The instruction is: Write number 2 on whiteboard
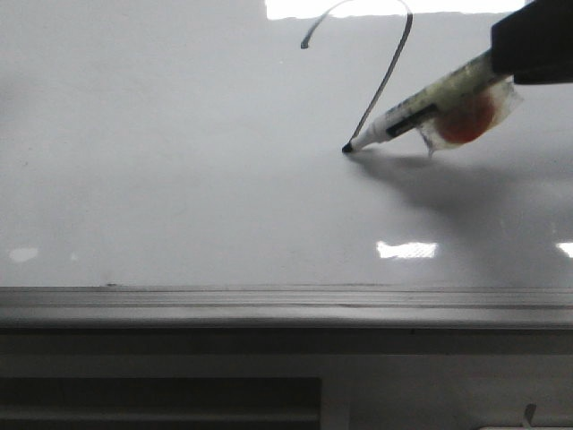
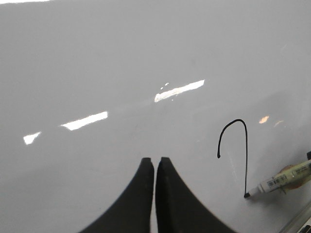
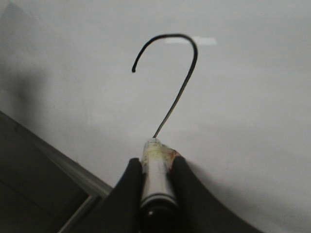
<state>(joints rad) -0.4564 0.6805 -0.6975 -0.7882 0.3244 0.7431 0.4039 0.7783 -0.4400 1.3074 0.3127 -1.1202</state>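
1. The whiteboard [image 1: 179,179] is smooth and glossy, mirroring bright lights.
2. Its ledge [image 1: 269,305] looks like dull grey metal.
3. The marker [image 1: 421,107] has a white plastic barrel under clear, shiny tape [image 1: 466,121].
4. The right gripper's [image 3: 156,167] fingers [image 3: 127,194] are matt black, as are the left gripper's [image 2: 155,167].

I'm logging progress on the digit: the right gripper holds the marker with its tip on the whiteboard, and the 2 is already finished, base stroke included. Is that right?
Not quite. The right gripper does hold the marker with its tip on the whiteboard, but the number 2 is unfinished: only the curved top and the long diagonal are drawn, with no base stroke yet. The right wrist view shows this most clearly.
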